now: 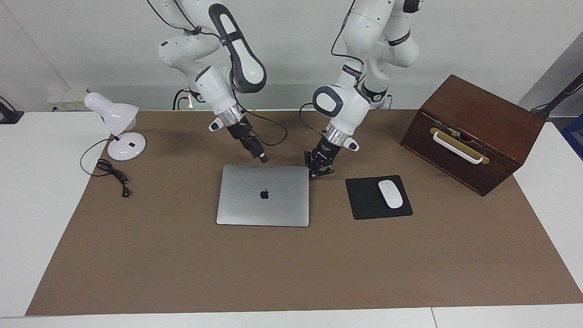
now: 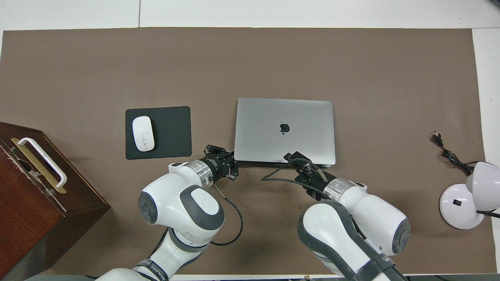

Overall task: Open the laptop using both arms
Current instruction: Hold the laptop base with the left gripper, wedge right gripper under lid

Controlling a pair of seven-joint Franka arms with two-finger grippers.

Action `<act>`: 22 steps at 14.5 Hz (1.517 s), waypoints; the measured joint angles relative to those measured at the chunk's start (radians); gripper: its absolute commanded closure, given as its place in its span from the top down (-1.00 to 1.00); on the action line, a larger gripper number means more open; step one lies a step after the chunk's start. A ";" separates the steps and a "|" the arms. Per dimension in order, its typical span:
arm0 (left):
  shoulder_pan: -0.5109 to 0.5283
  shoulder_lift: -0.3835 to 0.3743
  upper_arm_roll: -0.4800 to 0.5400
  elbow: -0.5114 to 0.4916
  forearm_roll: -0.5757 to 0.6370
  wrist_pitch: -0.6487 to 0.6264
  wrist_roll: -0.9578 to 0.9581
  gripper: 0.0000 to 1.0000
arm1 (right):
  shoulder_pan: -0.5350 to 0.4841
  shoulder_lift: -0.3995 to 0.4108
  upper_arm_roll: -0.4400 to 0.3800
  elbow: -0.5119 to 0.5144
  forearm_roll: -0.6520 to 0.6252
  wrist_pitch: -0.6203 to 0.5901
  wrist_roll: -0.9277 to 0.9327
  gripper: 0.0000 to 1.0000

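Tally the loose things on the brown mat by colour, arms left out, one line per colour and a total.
Silver-grey: 1, the laptop
Black: 1, the mouse pad
White: 2, the mouse and the desk lamp
Dark brown: 1, the wooden box
Total: 5
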 measured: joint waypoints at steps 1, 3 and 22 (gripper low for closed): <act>0.000 0.000 0.000 0.000 0.000 0.000 0.001 -1.00 | 0.000 0.000 0.000 0.000 0.000 0.000 0.000 1.00; 0.000 0.001 0.000 0.000 0.000 0.000 0.004 -1.00 | 0.000 0.000 0.000 0.000 0.000 0.000 0.000 1.00; -0.002 0.001 -0.001 0.001 0.000 0.002 0.062 -1.00 | 0.000 0.019 -0.004 0.005 0.000 0.000 0.000 1.00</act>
